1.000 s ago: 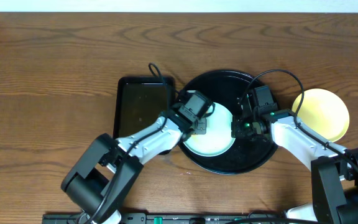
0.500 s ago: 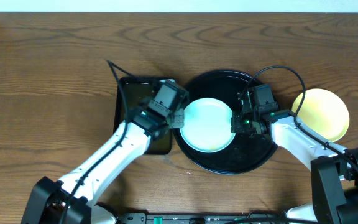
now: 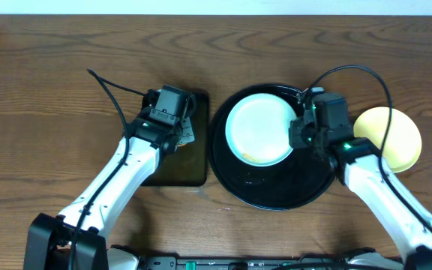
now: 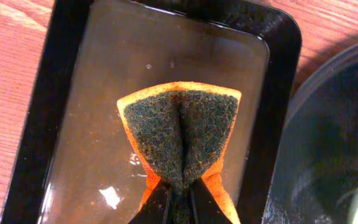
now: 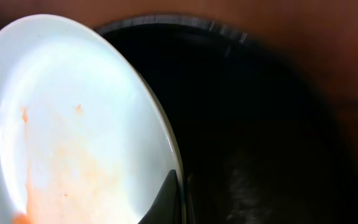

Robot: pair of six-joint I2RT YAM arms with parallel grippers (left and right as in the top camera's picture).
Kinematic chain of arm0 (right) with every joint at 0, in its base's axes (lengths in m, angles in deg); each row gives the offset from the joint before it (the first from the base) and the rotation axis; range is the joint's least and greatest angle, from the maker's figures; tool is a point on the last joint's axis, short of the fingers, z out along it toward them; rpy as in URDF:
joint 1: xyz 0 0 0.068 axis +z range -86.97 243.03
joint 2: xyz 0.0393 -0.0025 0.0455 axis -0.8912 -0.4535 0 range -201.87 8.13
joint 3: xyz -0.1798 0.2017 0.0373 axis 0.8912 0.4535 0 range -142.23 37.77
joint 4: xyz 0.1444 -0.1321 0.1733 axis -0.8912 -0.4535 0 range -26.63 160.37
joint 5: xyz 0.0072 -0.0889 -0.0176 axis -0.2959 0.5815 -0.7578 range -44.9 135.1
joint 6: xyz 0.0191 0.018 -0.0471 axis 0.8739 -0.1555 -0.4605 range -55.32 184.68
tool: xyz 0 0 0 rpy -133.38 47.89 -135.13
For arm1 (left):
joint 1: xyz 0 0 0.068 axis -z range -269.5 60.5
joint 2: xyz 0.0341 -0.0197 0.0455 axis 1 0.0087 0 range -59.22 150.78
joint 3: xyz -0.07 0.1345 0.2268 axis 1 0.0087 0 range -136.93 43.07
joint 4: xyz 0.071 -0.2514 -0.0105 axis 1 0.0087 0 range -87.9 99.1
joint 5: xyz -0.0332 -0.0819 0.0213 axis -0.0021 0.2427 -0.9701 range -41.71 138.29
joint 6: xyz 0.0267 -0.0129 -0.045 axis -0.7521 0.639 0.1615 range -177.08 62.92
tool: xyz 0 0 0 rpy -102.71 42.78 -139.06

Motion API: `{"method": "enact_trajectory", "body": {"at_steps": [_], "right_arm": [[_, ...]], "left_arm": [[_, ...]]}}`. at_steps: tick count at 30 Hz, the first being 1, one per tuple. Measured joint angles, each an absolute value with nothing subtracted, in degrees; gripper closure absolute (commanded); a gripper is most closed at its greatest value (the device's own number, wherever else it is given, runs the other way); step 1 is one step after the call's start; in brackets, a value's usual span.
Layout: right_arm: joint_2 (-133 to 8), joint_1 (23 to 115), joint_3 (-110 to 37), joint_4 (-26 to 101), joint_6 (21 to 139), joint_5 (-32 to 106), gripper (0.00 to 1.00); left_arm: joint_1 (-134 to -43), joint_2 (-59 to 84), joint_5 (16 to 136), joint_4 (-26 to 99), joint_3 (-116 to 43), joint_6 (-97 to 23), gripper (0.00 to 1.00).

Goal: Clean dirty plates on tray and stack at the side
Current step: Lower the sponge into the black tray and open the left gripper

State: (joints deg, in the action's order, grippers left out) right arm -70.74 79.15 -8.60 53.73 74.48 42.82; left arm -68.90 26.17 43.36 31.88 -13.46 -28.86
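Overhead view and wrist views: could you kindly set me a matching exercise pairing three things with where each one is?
1. sponge
2. white plate
3. yellow plate

A. on the table, right of the round tray
B. pinched in the left hand, over the small tray
C. gripped at its rim by the right hand, over the round tray

Pairs: 1-B, 2-C, 3-A.

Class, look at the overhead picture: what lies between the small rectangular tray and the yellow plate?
The round black tray, with a pale plate over it, gripped by the right gripper; overhead view.
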Motion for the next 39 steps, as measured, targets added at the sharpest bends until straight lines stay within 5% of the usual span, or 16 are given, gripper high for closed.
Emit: {"method": "enact_trajectory", "body": {"at_steps": [21,39], "right_arm": [[-62.8,94.5,-8.8,51.4,57.3,84.1,0.99],[-62.8,95.8,-8.8,54.4,52.0,95.5,0.99]], "left_arm": [[-69.4,40.3,43.4,26.1,-13.0,-37.8,0.92],[-72.2,41.7,48.0,23.8,-13.0,-53.0,0.92]]}}
